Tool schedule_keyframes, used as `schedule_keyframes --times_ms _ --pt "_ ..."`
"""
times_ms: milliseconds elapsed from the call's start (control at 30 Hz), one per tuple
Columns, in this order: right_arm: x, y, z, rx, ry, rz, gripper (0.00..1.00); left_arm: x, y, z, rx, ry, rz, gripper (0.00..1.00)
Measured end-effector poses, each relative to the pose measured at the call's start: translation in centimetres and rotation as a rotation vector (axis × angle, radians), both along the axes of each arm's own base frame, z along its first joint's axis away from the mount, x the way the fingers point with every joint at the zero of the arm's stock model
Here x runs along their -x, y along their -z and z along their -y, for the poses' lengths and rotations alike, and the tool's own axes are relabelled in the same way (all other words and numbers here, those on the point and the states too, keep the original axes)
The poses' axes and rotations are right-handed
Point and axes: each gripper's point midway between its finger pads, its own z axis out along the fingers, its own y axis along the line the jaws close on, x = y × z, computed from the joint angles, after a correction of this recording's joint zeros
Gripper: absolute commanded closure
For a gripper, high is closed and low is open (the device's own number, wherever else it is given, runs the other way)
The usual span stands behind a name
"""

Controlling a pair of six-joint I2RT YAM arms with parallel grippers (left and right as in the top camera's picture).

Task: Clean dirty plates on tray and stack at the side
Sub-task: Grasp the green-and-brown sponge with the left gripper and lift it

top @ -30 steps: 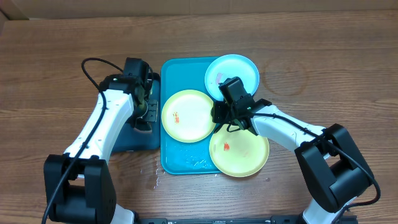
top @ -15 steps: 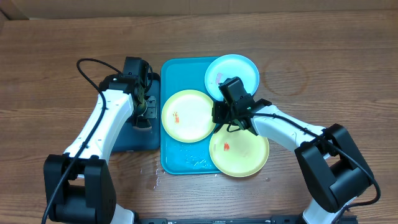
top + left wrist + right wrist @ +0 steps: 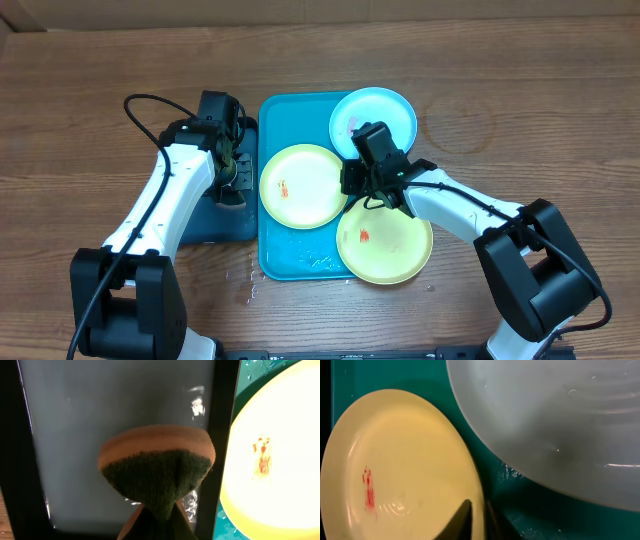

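**Plates, three.** All are lying on the turquoise tray (image 3: 275,110).
- Light blue plate (image 3: 388,108): it is showing a pink smear and sitting at the tray's far right corner, overhanging the rim.
- Middle yellow-green plate (image 3: 305,195): it is carrying an orange-red smear and lying along the tray's left side, about mid-length.
- Near yellow-green plate (image 3: 395,250): it is showing a red smear and resting at the tray's near right corner, hanging out over the rim.

**Right gripper** (image 3: 477,507). It is clamping the rim of the middle yellow-green plate, on the edge facing the tray's right side. Its jaws are closed, with one finger on each side of the rim.

**Left gripper** (image 3: 157,522). It is hanging over the dark tray (image 3: 222,228), which is sitting just beside the turquoise tray's left rim. It is pinching a sponge (image 3: 156,467) tight, with the green scouring face folding outward and the orange layer arching above it.

**Water droplets** (image 3: 312,258). They are beading on the turquoise tray's near end.

**Wooden table** (image 3: 520,90). It is carrying both trays.
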Motion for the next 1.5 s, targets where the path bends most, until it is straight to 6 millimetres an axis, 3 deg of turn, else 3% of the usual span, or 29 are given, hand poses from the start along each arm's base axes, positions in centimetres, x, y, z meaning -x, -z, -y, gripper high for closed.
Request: schedule_keyframes --times_ms 333,500,633,767,967,1400,1500 --pt "1.4 0.8 0.9 0.040 0.014 -0.077 0.96 0.0 0.0 0.0 0.000 0.000 0.000 0.96" --pt "1.8 1.0 1.2 0.051 0.016 -0.096 0.74 0.0 0.0 0.0 0.000 0.000 0.000 0.96" --pt "1.6 0.9 1.1 0.047 0.021 -0.091 0.67 0.0 0.0 0.0 0.000 0.000 0.000 0.96" --pt "1.4 0.8 0.9 0.041 0.019 -0.079 0.69 0.0 0.0 0.0 0.000 0.001 0.000 0.96" --pt "0.8 0.5 0.7 0.032 0.021 -0.052 0.95 -0.1 0.0 0.0 0.000 0.001 0.004 0.96" --pt "2.0 0.5 1.5 0.062 0.023 -0.099 0.96 -1.4 -0.3 0.7 0.027 0.064 0.055 0.96" --pt "2.1 0.4 1.5 0.063 0.023 -0.099 0.90 -1.5 -0.3 0.9 0.033 0.087 0.059 0.96"
